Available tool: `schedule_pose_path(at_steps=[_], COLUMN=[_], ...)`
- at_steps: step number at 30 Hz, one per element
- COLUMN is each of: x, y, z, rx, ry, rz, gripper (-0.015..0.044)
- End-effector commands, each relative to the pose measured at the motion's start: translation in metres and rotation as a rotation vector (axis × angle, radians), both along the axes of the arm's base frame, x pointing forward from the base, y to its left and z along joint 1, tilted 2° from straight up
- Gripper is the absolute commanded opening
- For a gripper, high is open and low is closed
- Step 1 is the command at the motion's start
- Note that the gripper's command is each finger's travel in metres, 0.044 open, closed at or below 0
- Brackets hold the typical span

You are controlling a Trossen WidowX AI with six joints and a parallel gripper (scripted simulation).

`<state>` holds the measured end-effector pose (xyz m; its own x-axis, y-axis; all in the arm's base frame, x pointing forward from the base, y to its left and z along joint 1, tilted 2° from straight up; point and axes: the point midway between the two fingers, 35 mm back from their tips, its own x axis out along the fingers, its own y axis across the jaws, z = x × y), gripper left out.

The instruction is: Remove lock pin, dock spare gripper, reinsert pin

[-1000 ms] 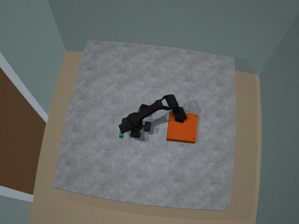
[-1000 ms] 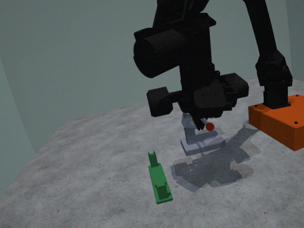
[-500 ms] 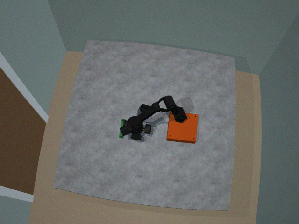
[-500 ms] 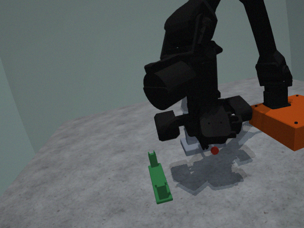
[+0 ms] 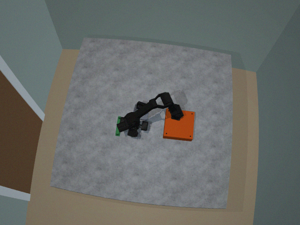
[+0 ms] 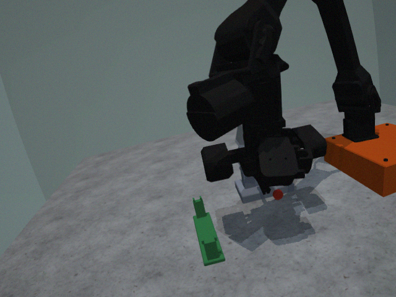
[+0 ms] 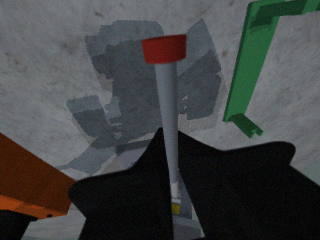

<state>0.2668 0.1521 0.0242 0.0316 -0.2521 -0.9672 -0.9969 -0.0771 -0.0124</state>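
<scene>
My gripper (image 6: 268, 189) (image 7: 165, 130) is shut on the lock pin (image 7: 166, 107), a thin grey shaft with a red head (image 6: 278, 193) (image 7: 164, 48). The pin is held level and hangs just above the mat, over the front edge of the pale grey mount base (image 6: 247, 193). The mount's upright and socket are hidden behind my arm in the exterior view. The green cradle (image 5: 117, 128) (image 6: 206, 234) (image 7: 248, 75) lies flat on the mat to the left of the pin and stands empty. I cannot make out the spare gripper clearly.
The orange block (image 5: 180, 128) (image 6: 367, 159) (image 7: 25, 175) that carries my arm's base stands to the right. A grey mat (image 5: 145, 60) covers the tan table (image 5: 244, 145). Walls surround the table.
</scene>
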Motion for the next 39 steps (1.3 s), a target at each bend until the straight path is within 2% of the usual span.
schedule_pose_path(at_steps=[1,39], x=[0.0,0.002], y=[-0.003,-0.027], z=[-0.001,-0.001], rx=[-0.001,0.0], ry=[0.001,0.004], rz=[0.003,0.003], gripper=[0.0,0.0])
